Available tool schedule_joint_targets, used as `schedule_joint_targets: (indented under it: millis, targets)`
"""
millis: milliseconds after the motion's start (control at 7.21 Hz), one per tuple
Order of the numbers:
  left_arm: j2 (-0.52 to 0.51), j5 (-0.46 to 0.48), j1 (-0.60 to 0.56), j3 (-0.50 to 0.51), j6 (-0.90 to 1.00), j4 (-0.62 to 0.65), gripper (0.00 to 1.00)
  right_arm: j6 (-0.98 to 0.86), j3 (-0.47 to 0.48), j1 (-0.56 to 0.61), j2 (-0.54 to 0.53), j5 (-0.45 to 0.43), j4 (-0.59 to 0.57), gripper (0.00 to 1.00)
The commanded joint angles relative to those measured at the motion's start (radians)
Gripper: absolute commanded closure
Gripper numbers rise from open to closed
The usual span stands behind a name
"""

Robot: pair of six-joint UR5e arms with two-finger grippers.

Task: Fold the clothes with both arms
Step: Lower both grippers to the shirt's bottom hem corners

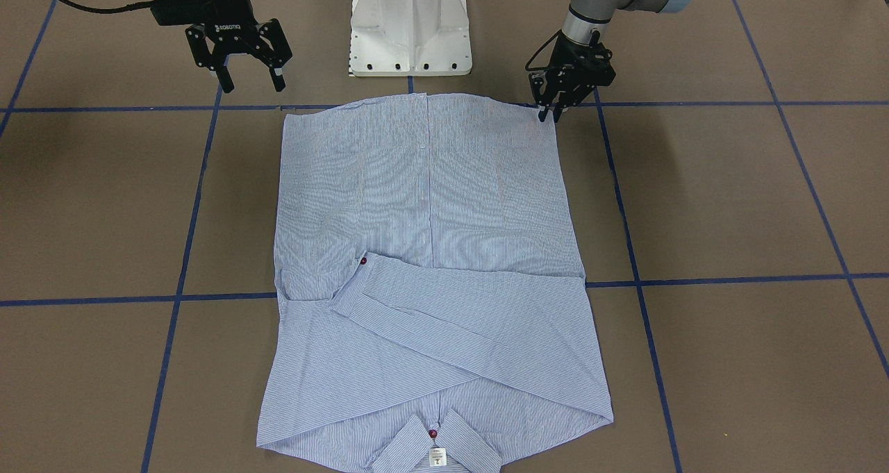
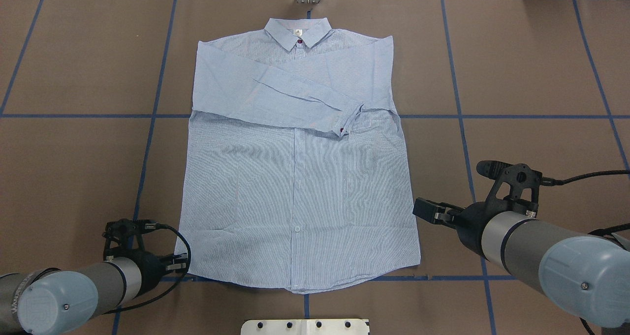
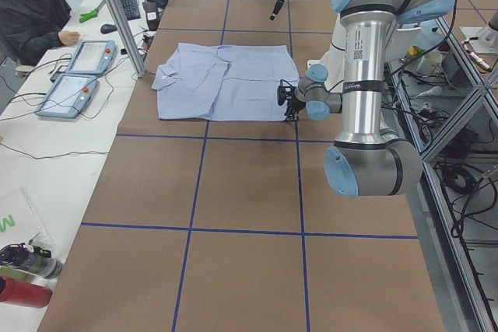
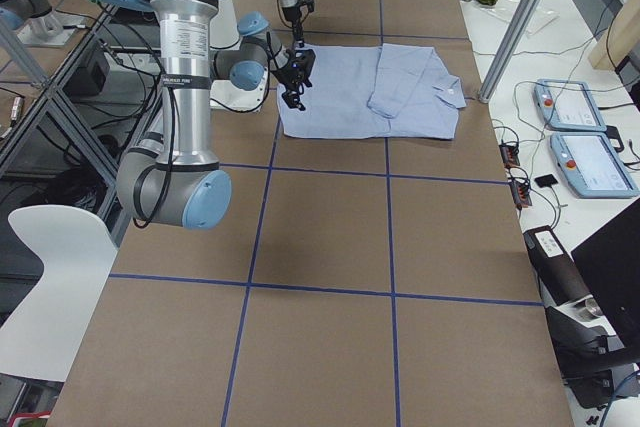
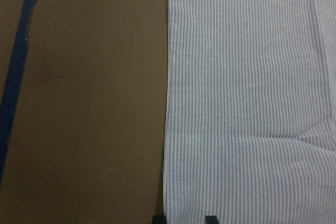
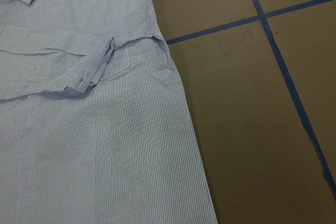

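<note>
The light blue striped shirt (image 1: 430, 202) lies flat, front up, on the brown table, collar (image 2: 298, 30) at the far side and hem towards me. One sleeve is folded across the chest, and its cuff shows a red button (image 2: 342, 128). My left gripper (image 1: 549, 117) points down at the hem's left corner (image 2: 189, 268). In the left wrist view its fingertips (image 5: 157, 220) stand a narrow gap apart across the shirt's edge (image 5: 168, 129), which lies flat. My right gripper (image 1: 251, 80) is open and empty, above the table just off the hem's right corner (image 2: 417, 261).
The white pedestal base (image 1: 410, 28) stands just behind the hem. Blue tape lines (image 2: 457, 104) grid the table. An operator (image 3: 31, 5) sits at a side bench with two tablets (image 3: 78, 75) beyond a metal post (image 3: 117, 13).
</note>
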Motion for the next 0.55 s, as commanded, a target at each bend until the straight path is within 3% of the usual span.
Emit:
schedule_joint_targets:
  millis: [0,139,416]
  targets:
    - [0.003,-0.002,-0.001,-0.001,0.000,0.000,0.95,0.000,-0.001,-0.002,0.000,0.000,0.000,0.00]
    - [0.005,-0.002,-0.004,-0.006,0.000,0.000,1.00,0.000,-0.001,0.000,-0.002,-0.001,0.001,0.00]
    - [0.002,-0.002,-0.004,-0.012,-0.002,-0.002,1.00,0.005,-0.004,-0.003,-0.026,0.000,0.014,0.00]
